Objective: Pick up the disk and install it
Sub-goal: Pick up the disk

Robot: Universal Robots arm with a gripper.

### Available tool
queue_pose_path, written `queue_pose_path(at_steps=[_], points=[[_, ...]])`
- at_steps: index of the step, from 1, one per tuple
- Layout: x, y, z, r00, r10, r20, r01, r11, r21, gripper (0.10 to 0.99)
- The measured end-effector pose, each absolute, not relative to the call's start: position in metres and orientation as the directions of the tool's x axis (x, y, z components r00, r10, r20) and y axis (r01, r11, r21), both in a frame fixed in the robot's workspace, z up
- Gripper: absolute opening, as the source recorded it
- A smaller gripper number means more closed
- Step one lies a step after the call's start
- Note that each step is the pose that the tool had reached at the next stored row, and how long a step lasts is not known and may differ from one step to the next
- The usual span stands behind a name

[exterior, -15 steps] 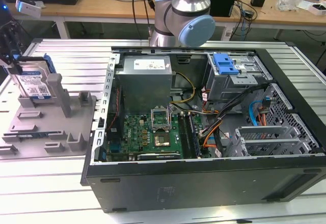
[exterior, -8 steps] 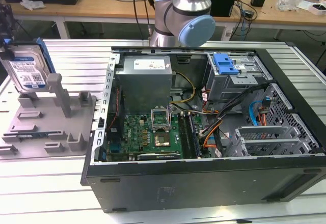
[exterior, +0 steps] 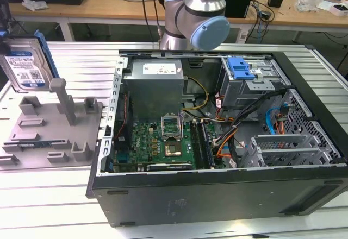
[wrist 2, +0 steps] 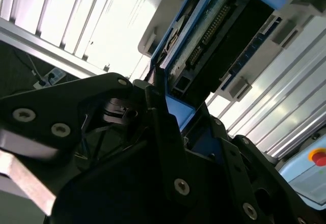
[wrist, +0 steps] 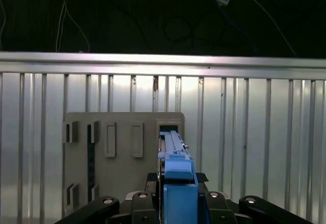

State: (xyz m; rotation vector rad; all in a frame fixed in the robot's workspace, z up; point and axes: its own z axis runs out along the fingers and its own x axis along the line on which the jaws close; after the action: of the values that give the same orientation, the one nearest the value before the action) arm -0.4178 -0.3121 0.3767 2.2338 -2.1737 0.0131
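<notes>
Disk (exterior: pixel 23 68) hangs upright in the pincer (wrist: pixel 178 186), seemingly clamped, over the grey plate (exterior: pixel 38 137).

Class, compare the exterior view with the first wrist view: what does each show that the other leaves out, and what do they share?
Exterior view: the open computer case, its motherboard, the arm and the labelled face of the disk.
First wrist view: the gripper closed on the disk's blue carrier frame, with the disk seen edge-on.
Shared: the disk, the grey fixture plate with its upright posts, and the ribbed metal table beneath it.
</notes>
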Motion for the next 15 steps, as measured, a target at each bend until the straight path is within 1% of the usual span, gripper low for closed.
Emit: queue_pose_path(at_steps=[15], points=[[-0.416,-0.312,0.421,0.027,-0.999,0.023,-1.0,-0.027,0.012,0.369]])
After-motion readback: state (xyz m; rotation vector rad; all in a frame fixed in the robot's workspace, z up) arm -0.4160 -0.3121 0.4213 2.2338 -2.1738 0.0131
